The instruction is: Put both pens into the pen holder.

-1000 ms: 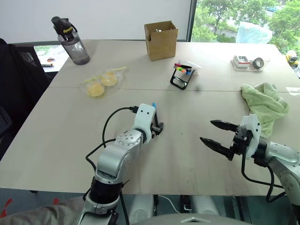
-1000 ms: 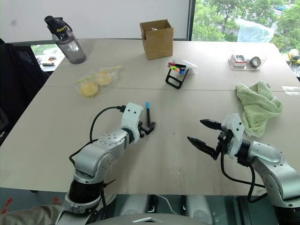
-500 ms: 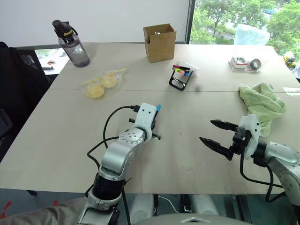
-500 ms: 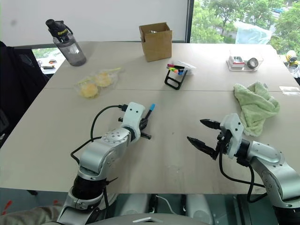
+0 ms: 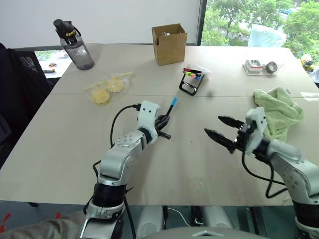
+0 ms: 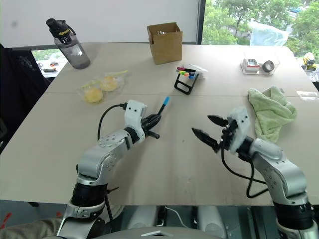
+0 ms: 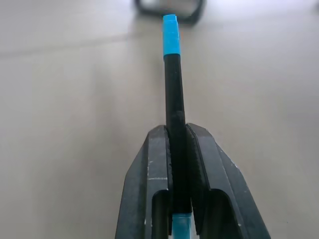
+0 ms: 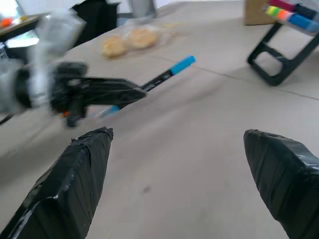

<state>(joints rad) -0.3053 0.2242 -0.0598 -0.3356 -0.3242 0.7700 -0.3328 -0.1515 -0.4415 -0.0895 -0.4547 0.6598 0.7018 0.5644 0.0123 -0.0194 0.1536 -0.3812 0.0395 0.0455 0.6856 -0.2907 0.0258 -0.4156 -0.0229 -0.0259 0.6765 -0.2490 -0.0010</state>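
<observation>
Left wrist view is showing you the left gripper [image 7: 179, 149] clamping the blue-ended pen [image 7: 173, 89]. Your right gripper [image 5: 222, 128] is hovering spread apart, right of it, above the tabletop [image 5: 189, 164].

Head pair looking down over the table [image 5: 60, 149]; wrist cameras close, low along the fingers, sharing the pen [image 7: 174, 114].
</observation>
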